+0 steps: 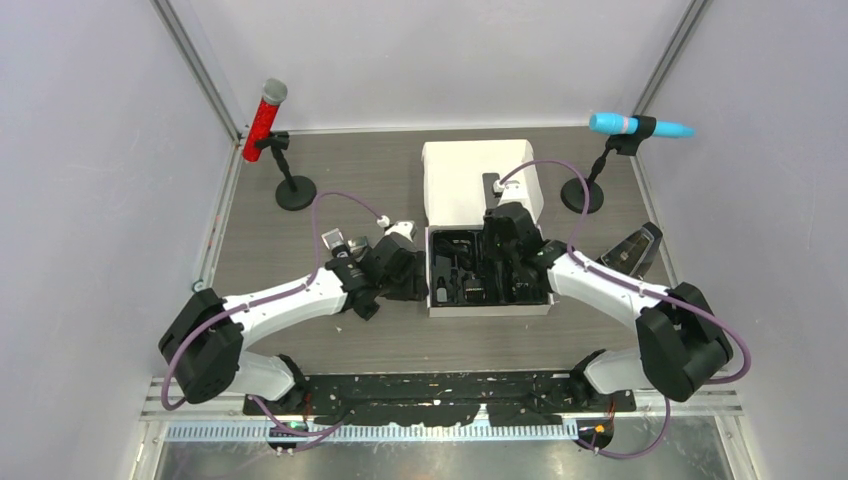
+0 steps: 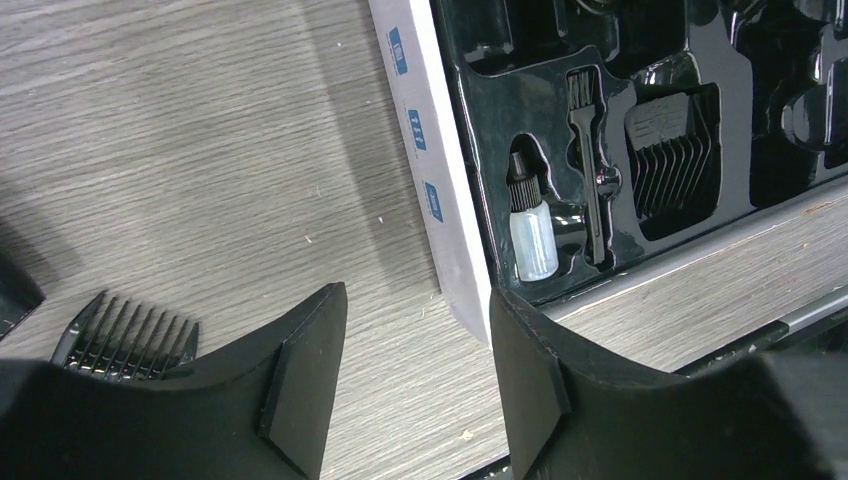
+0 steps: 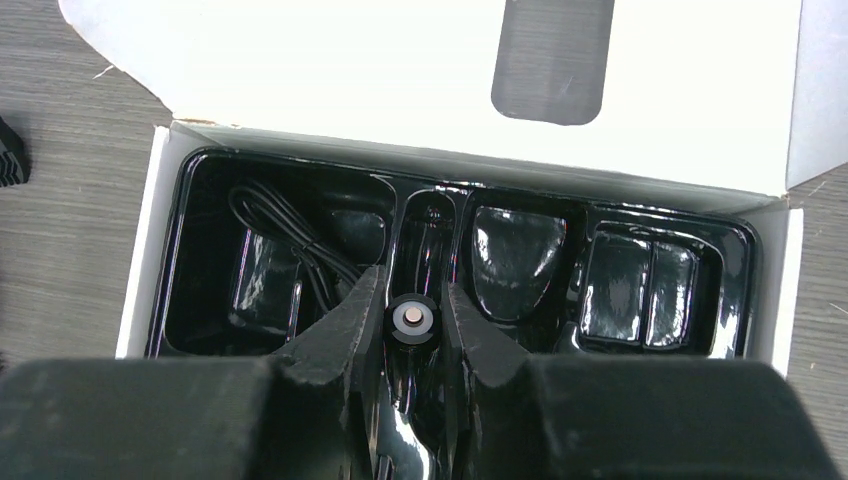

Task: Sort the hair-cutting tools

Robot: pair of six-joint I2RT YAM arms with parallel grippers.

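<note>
My right gripper (image 3: 412,285) is shut on the slim black hair clipper (image 3: 412,322). Its round silver-centred end shows between the fingers, over the middle slot of the black moulded tray (image 3: 520,245). From above, that gripper (image 1: 497,265) hangs inside the white box (image 1: 470,180). The left gripper (image 2: 415,295) stands open over bare table, just left of the box's white side wall (image 2: 440,230), with nothing between its fingers. One black comb attachment (image 2: 125,335) lies on the table beside the left finger. Another comb attachment (image 2: 675,160) sits in a tray pocket.
The tray also holds a small oil bottle (image 2: 530,235), a thin brush (image 2: 590,170) and a coiled black cable (image 3: 290,230). A red microphone (image 1: 265,120) stands at the back left, a blue one (image 1: 640,125) at the back right. A dark wedge-shaped object (image 1: 635,250) lies right of the box.
</note>
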